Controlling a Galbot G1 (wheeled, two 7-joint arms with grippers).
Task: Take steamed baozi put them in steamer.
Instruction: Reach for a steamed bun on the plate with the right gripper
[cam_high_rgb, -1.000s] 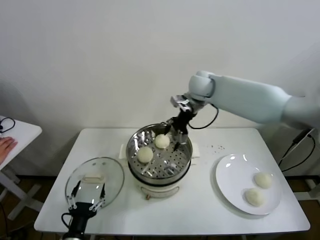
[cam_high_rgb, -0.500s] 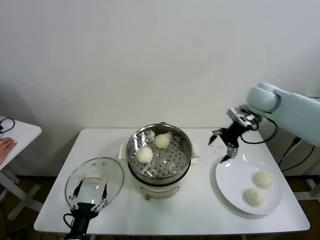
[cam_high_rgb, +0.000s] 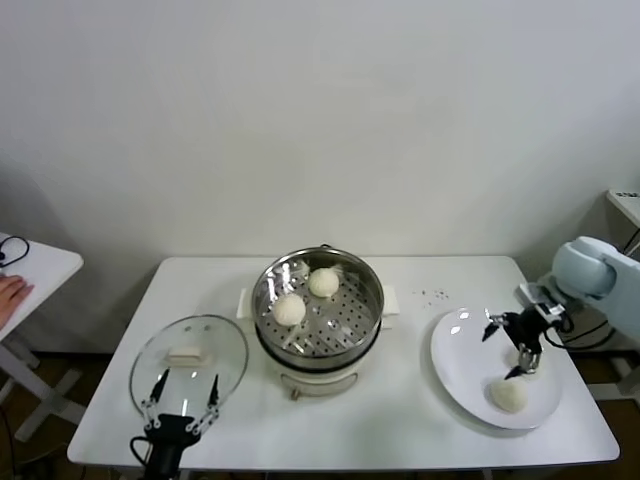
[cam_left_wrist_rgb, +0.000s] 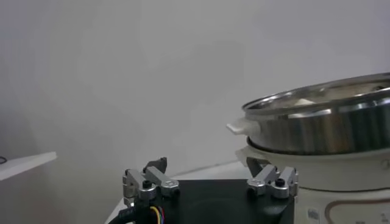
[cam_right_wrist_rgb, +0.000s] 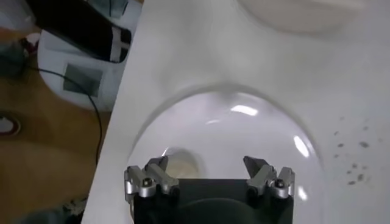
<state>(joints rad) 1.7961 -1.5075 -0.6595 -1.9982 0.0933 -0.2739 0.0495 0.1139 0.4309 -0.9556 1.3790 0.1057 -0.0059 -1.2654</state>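
Open right gripper (cam_high_rgb: 505, 350) over plate (cam_high_rgb: 460, 375)

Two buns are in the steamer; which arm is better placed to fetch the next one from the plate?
Right. The right pincer hangs open over the plate, just above a baozi. The left pincer sits at the table's front edge by the glass lid, across the steamer.

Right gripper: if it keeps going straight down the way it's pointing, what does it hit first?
Probably a baozi on the white plate: the right gripper hangs open over it, though depth is unclear and it may land on bare plate.
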